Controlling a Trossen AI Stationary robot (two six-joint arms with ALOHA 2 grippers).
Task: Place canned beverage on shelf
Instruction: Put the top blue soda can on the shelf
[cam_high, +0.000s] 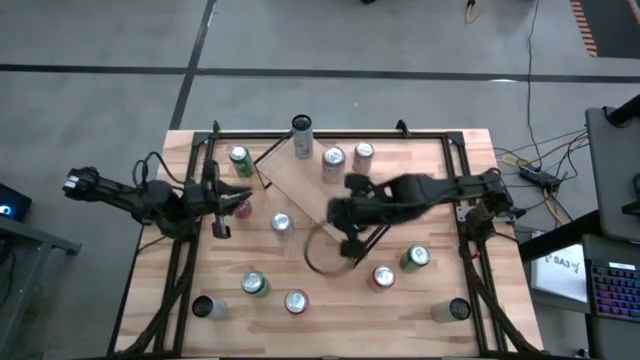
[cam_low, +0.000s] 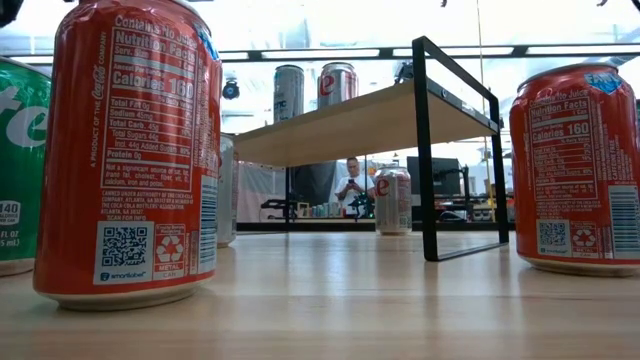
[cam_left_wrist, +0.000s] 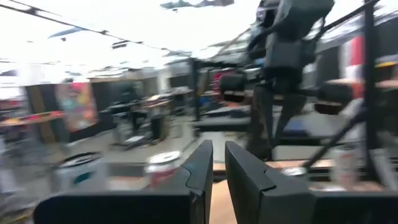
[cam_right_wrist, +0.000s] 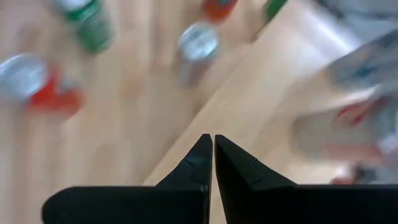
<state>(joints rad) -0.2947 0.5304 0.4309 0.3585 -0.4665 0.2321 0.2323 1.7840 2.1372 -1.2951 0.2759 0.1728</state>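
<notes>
Tabletop (cam_high: 330, 300) of light planks, framed by black rails, is seen centre frame on a grey floor; cans are scattered over it. Shelf (cam_high: 305, 185) is set slanted in the upper middle, with two cans (cam_high: 333, 158) on its board. A seated person (cam_low: 352, 186) is seen in the room beyond. Right gripper (cam_high: 345, 212) is reached over the shelf's lower end, fingers pressed together, empty. Left gripper (cam_high: 236, 203) is held at centre left, jaws nearly together, nothing gripped.

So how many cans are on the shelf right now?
2: a silver can and a red-and-white can, side by side on the shelf; others may be hidden.
</notes>
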